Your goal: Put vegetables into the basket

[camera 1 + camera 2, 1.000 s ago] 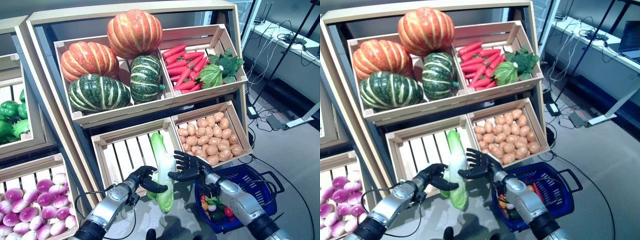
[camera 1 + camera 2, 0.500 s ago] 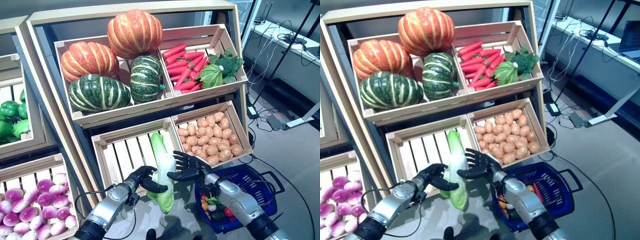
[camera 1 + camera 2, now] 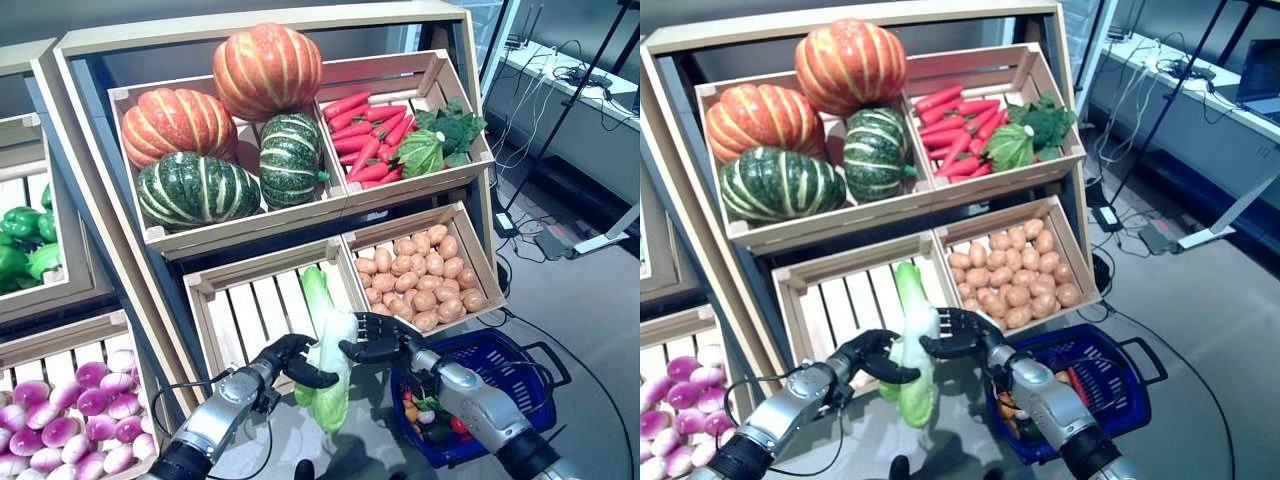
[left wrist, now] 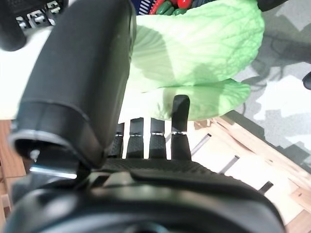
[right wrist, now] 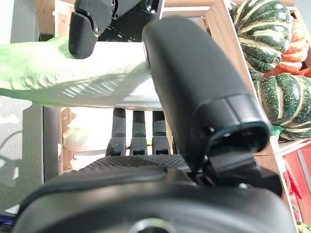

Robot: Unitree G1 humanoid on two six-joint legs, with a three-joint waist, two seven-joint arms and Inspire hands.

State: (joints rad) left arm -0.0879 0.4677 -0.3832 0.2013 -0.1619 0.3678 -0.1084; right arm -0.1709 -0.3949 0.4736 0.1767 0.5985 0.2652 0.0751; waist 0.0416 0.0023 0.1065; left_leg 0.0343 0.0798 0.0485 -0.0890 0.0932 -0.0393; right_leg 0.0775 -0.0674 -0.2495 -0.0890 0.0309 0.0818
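Observation:
A long green and white cabbage (image 3: 325, 370) hangs upright between my two hands, in front of the stand's lower slatted crate (image 3: 245, 305). My left hand (image 3: 285, 358) is curled round its left side, with the thumb over the leaf in the left wrist view (image 4: 194, 48). My right hand (image 3: 378, 338) has its fingers and thumb closing on the cabbage's right side. In the right wrist view the cabbage (image 5: 73, 73) lies between that thumb and the fingers. The blue basket (image 3: 520, 352) stands on the floor under my right forearm, with small mixed vegetables (image 3: 425, 415) in it.
The wooden stand (image 3: 95, 200) with its tilted crates rises just behind the hands. Another stand (image 3: 60, 330) is at the left. Grey floor (image 3: 590, 310) lies right of the basket, with cables and a power strip (image 3: 555, 240) further back.
My right hand's fingers, spread beside the cabbage before, are closing on it. My left hand keeps its hold. The cabbage has hardly moved.

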